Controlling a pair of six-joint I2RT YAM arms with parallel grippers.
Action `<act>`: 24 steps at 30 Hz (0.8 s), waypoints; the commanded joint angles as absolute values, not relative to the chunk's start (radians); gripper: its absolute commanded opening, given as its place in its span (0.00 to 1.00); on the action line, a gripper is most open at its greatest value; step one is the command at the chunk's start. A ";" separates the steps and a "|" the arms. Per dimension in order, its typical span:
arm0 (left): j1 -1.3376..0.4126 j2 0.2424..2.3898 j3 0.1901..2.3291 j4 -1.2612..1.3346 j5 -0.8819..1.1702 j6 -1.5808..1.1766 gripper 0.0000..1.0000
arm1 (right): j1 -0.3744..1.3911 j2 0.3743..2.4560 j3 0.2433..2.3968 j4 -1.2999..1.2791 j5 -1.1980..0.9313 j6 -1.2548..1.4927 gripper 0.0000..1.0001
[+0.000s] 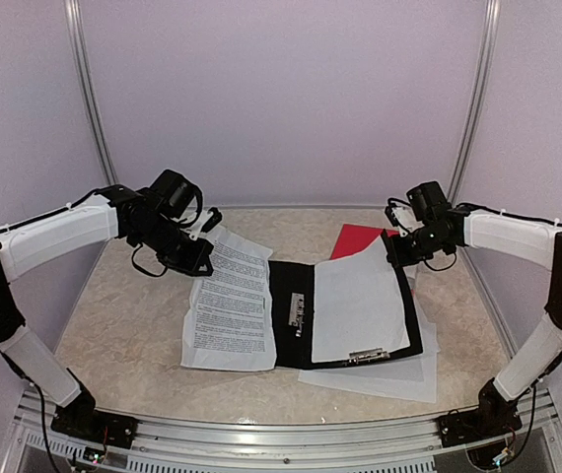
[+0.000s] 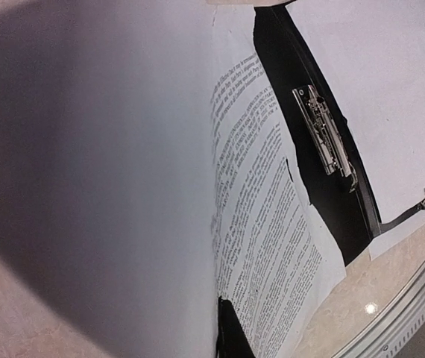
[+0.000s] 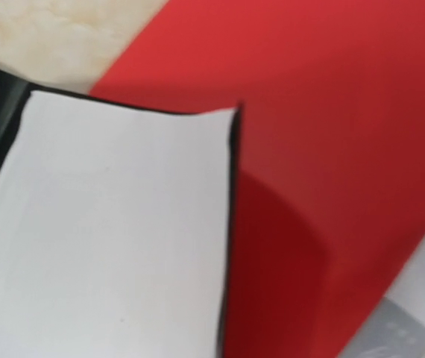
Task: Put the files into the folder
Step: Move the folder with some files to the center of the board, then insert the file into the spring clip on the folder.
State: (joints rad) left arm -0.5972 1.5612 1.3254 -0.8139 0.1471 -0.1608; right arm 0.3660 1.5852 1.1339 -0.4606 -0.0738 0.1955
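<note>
middle of the table (image 1: 123, 325) is where the black folder (image 1: 283, 345) lies, flopped open, its far right corner raised. one blank sheet (image 1: 360, 301) is on its right half, so that bit looks roughly in place, though its far corner curls up a little. the printed pages (image 1: 230, 310) sit to the left. they lie over most of the folder's left half, but i wouldn't count them as in. another loose sheet (image 1: 389, 376) pokes out from under the folder at the near right corner, also not in. something flat and red (image 1: 355, 239) lies behind the folder.

left gripper (image 1: 194, 258) is at the far corner of the printed pages, jaws closed. its wrist view is filled by a page curving up close to the lens, so it may be pinching one, but i can't tell for sure. right gripper (image 1: 399, 248) is at the far right corner of the blank sheet, jaws closed too, same doubt about a pinch.

i'd call it maybe a third done. the printed pages and that bottom sheet are what's left.
</note>
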 commanded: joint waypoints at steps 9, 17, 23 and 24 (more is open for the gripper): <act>-0.581 1.735 1.442 -0.817 0.231 -0.114 0.00 | 0.324 1.731 1.256 -0.550 -0.008 0.033 0.00; -0.539 1.823 1.469 -0.774 0.375 -0.138 0.00 | 0.323 1.739 1.252 -0.524 -0.012 0.038 0.00; -0.526 1.848 1.481 -0.761 0.413 -0.172 0.00 | 0.322 1.723 1.247 -0.521 -0.010 0.043 0.00; -0.525 1.851 1.481 -0.754 0.424 -0.175 0.00 | 0.322 1.719 1.245 -0.519 -0.011 0.043 0.00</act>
